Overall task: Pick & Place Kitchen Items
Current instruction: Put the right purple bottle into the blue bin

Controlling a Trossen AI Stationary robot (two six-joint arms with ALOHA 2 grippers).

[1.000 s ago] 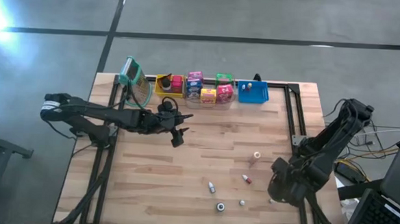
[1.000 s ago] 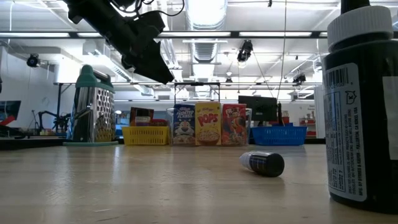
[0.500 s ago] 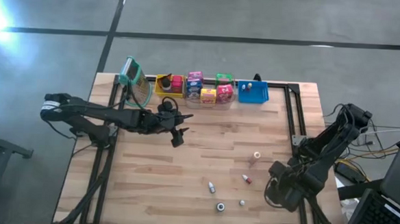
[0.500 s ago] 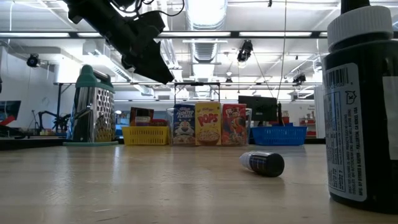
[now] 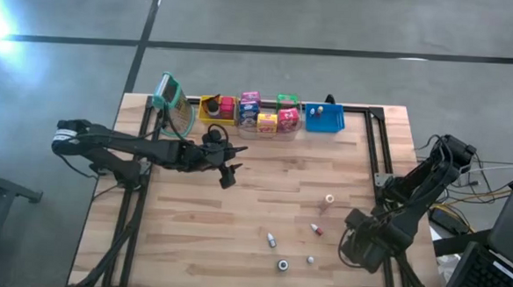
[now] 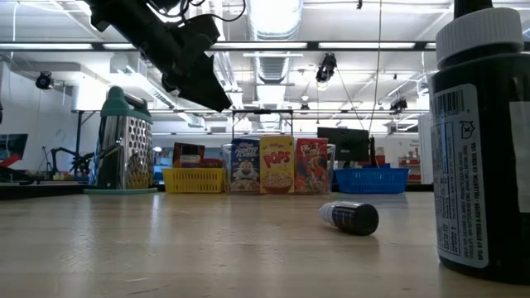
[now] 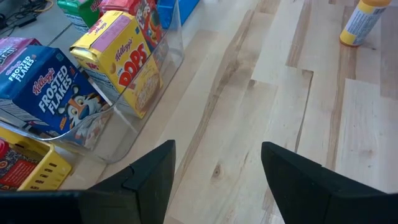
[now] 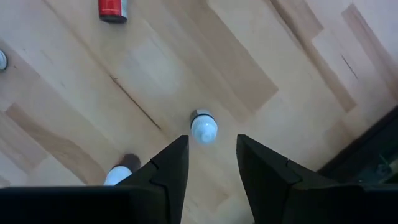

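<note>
High view leaves much hard to read: the right pincer (image 5: 353,251) hangs at the near right edge of the worktop (image 5: 262,205), folded under its own arm, and the small bottles scattered there show only as specks. Five loose items can be counted on the boards: a tan-capped bottle (image 5: 328,200), a red-ended one (image 5: 316,228), a pale one lying down (image 5: 272,240), a round silver-topped one (image 5: 283,265) and a tiny white one (image 5: 310,261). In the right wrist view the pincer's fingers (image 8: 163,168) stand apart with nothing between them, just above a white-capped bottle (image 8: 203,126); a second white cap (image 8: 117,176) is half hidden behind one finger, and a red bottle (image 8: 112,9) is cut off by the frame edge. The left pincer (image 5: 229,175) hovers over the worktop near the far row of bins, its fingers (image 7: 149,174) spread and empty. Three bins line the far edge: a yellow bin (image 5: 214,117) with a dark item I cannot make out, a clear bin (image 7: 143,115) holding five mini cereal boxes, pink, blue (image 7: 50,99), yellow (image 7: 127,65), green and red (image 7: 140,15), and a blue bin (image 5: 324,121) whose contents are too small to tell. A metal grater (image 6: 124,141) stands beside the yellow bin. In the low view a dark jar (image 6: 484,141) looms at the right, cut off.
</note>
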